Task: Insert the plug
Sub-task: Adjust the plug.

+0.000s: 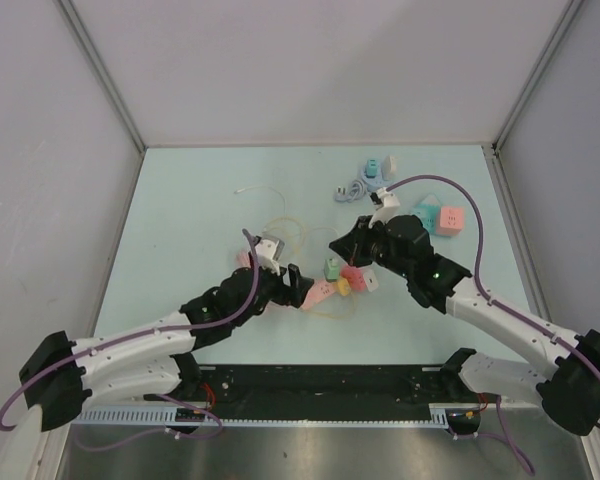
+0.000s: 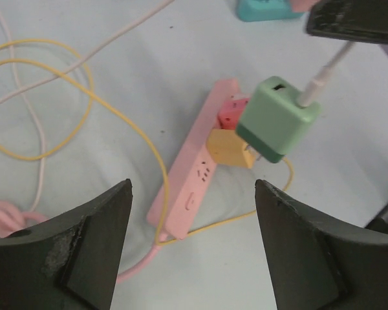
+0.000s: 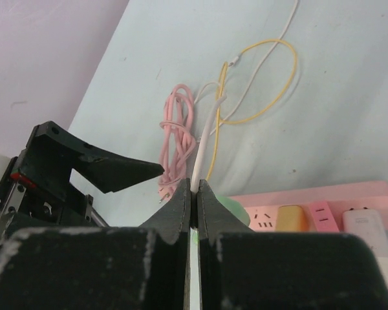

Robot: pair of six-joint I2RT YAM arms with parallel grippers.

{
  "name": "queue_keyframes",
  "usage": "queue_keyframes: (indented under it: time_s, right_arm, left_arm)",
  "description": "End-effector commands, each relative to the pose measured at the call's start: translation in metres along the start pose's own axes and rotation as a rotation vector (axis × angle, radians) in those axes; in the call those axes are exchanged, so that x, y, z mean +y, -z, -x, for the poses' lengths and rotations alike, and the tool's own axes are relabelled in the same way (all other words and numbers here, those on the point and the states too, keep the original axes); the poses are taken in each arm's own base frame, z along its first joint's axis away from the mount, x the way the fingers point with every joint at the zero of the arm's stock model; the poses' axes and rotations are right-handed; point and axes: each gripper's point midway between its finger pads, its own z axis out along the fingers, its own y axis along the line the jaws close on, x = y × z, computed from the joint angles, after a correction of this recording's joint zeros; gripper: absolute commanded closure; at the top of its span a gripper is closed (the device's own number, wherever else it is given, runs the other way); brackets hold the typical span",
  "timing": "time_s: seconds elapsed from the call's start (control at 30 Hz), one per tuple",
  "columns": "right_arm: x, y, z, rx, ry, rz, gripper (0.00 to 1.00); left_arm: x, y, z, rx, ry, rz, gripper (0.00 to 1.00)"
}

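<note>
A: Left side first, quick.
B: left gripper (image 2: pixel 193 194) has its jaws spread wide with nothing between them. It hovers over the near end of the pink power strip (image 2: pixel 194 173), which lies flat on the table (image 2: pixel 84 174).

A: Right?
B: right gripper (image 3: pixel 193 191) is pinched closed on the white cable (image 3: pixel 208 132), fingers pressed together around it. In the top view it sits just behind the strip.

A: Where's the plug?
B: green charger plug (image 2: pixel 278 119) hangs tilted off that white cable, in the air over the far half of the strip. Its prongs are showing, so it isn't seated (can't tell if it touches the adapter under it).

A: What's already on the strip?
B: yellow adapter (image 2: pixel 229 148) is right below the green one, with the red adapter (image 2: pixel 231 111) behind it. The white adapter (image 3: pixel 368 223) is at the strip's end in the right wrist view.

A: Clutter?
B: yellow cable (image 2: pixel 84 84) loops across the table beside the strip, and the pink cable coil (image 3: pixel 178 139) lies further off.
</note>
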Motion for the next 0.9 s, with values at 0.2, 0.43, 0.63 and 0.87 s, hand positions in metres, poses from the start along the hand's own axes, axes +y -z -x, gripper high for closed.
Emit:
queue_keyframes:
  time_s: [0.2,0.43,0.63,0.87]
  right_arm:
    - [-0.007,0.01,0.013,-0.043,0.066,-0.043,1.0]
    - [-0.008,0.014,0.013,-0.042,0.076,-0.053,1.0]
    - [-0.009,0.017,0.016,-0.053,0.095,-0.06,1.0]
    - [-0.003,0.013,0.014,-0.046,0.092,-0.027,1.0]
  left_arm:
    - [0.037,-0.032,-0.002,0.052,-0.006,0.252,0.3]
    - [0.063,-0.037,0.003,0.099,-0.001,0.411,0.99]
    - [0.121,0.072,0.005,-0.023,0.164,0.666,1.0]
    - [0.117,0.111,-0.009,-0.081,0.337,0.54,0.71]
